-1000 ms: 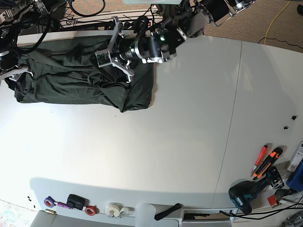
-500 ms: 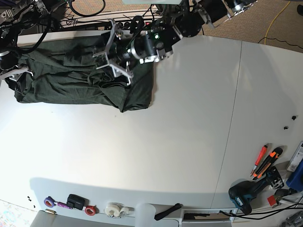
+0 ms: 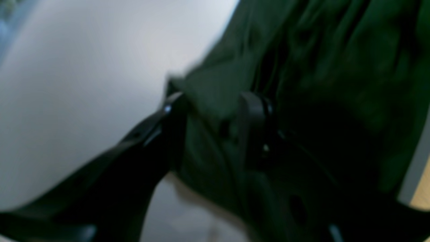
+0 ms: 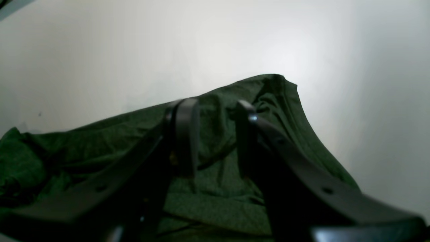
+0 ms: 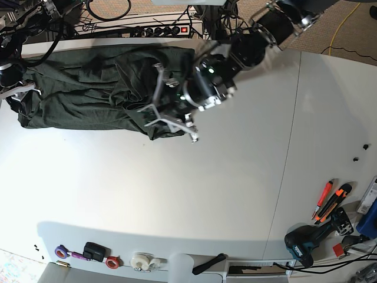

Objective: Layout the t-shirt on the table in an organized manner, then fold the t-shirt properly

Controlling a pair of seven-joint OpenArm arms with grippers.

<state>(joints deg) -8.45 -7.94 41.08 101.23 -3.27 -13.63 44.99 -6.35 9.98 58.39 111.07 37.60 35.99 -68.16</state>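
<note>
The dark green t-shirt [image 5: 82, 88] lies bunched and creased along the far left of the white table [image 5: 177, 194]. My left gripper [image 5: 171, 121] hovers over the shirt's near right corner. In the blurred left wrist view its jaws [image 3: 213, 114] stand apart, with the shirt's edge [image 3: 336, 67] lying between them over bare table [image 3: 67, 84]. My right gripper [image 5: 20, 91] sits at the shirt's left end. Its fingers [image 4: 215, 134] are parted just above the fabric [image 4: 84, 141], with white table [image 4: 201, 40] beyond.
A seam [image 5: 288, 159] crosses the table on the right. Orange-handled cutters [image 5: 330, 200] and a drill [image 5: 306, 242] lie at the near right. Tape rolls [image 5: 141, 259] line the front edge. A power strip [image 5: 159, 29] and cables sit behind the shirt.
My left gripper let go of the fabric near the shirt's far edge, opened, and swung toward the near right corner. The right arm has stayed still.
</note>
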